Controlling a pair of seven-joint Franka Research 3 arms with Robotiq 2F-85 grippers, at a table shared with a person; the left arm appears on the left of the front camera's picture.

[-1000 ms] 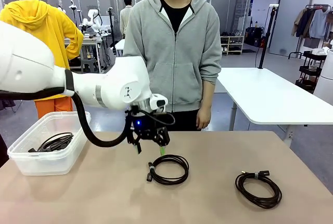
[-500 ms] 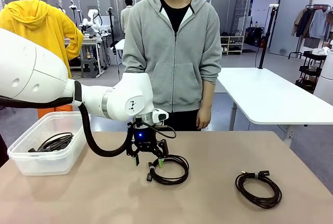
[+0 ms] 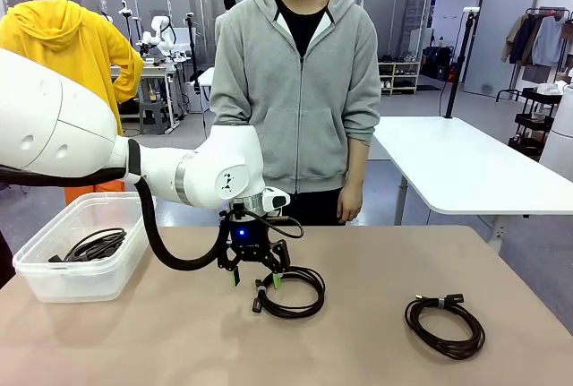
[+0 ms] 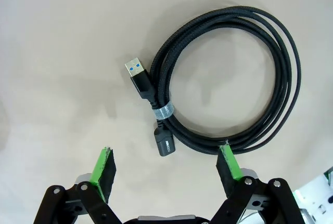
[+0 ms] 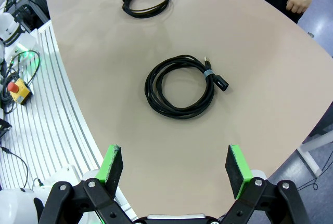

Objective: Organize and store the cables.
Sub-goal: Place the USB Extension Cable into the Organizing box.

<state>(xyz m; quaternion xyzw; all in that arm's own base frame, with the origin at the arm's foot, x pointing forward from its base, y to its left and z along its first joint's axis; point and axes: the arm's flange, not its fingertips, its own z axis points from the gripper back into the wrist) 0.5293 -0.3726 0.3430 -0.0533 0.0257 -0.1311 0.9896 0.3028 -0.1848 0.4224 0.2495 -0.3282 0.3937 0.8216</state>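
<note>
closing on the banded stretch beside the plugs, where the loops were tied together, would probably lift the whole cable (image 4: 283,78) without it unwinding. the left hand (image 3: 257,278) pointed straight down at centre frame, fingers wide and empty, just over the coil's left edge on the worktop (image 3: 358,350).

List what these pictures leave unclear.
- Front view: how many cables lie in the clear bin; its cloudy wall blurs them.
- Left wrist view: print on the plug, too small.
- Front view: whether the left claw touches the middle coil; the angle hides contact.
</note>
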